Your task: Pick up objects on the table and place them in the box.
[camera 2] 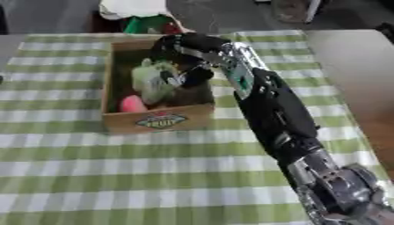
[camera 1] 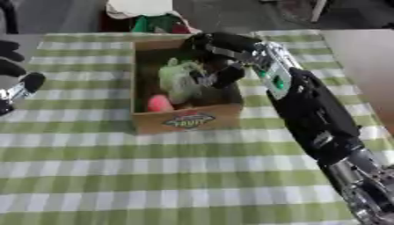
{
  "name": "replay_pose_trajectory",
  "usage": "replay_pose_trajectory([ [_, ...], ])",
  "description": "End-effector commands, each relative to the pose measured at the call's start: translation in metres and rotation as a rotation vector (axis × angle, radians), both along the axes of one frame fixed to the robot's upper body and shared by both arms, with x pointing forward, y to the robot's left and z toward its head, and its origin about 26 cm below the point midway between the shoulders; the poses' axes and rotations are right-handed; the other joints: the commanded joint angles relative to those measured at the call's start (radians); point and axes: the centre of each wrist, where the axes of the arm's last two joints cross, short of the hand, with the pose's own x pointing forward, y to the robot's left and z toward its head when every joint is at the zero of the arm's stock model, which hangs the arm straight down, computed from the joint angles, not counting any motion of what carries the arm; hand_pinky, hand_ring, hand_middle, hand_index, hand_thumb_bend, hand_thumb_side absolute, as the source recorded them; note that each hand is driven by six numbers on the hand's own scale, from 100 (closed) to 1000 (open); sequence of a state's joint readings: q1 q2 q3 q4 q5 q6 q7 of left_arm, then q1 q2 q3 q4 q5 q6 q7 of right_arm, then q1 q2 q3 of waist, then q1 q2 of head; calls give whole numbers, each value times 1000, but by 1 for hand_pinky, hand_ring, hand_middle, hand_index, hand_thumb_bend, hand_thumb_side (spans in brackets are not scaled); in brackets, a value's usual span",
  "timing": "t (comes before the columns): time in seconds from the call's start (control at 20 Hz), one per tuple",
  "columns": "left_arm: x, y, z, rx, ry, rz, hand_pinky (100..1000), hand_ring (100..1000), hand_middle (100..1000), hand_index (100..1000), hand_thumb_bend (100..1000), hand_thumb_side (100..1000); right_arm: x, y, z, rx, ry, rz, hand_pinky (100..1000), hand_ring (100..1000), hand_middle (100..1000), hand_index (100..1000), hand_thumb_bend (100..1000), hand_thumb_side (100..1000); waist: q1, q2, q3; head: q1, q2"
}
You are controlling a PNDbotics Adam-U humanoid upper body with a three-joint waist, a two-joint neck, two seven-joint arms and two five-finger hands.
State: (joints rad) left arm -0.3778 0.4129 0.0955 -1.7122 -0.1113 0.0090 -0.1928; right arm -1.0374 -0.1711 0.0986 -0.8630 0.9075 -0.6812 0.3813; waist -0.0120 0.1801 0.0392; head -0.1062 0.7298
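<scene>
1. Nearest the camera from the box [camera 1: 187,119]: bare green-and-white checked tablecloth [camera 1: 154,176], nothing loose on it that shows, so probably close to done with the picking.
2. Off to the box's left, near the picture edge: left hand [camera 1: 17,72], idle, fingers look relaxed and straight-ish, holding nothing.
3. Inside the box, at its near-left corner: a pink rounded thing [camera 1: 159,103], already dropped in.
4. Over the box's middle: right hand [camera 1: 215,61], reaching in from the right, fingers open at a pale green, crumpled, baggy-looking thing [camera 1: 178,78]. Lies loose inside the walls, so presumably already let go.
5. Beyond the box's far wall: white and green-red stuff off the table, can't tell what.
</scene>
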Motion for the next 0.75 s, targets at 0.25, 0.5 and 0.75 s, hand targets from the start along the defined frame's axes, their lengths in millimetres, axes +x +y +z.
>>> replay_pose_trajectory([
  [0.25, -3, 4, 9, 1, -32, 14, 669, 579, 601, 763, 616, 365, -2, -10, 24, 61, -66, -6, 835, 973, 912, 935, 100, 441, 5, -15, 0, 7, 1],
  [0.5, -3, 4, 9, 1, -32, 14, 669, 579, 601, 763, 616, 365, -2, -10, 25, 63, -65, -6, 835, 973, 912, 935, 100, 441, 5, -15, 0, 7, 1],
  [0.75, -3, 4, 9, 1, -32, 14, 669, 579, 601, 763, 616, 365, -2, -10, 25, 63, -64, -6, 835, 973, 912, 935, 100, 441, 5, -15, 0, 7, 1],
])
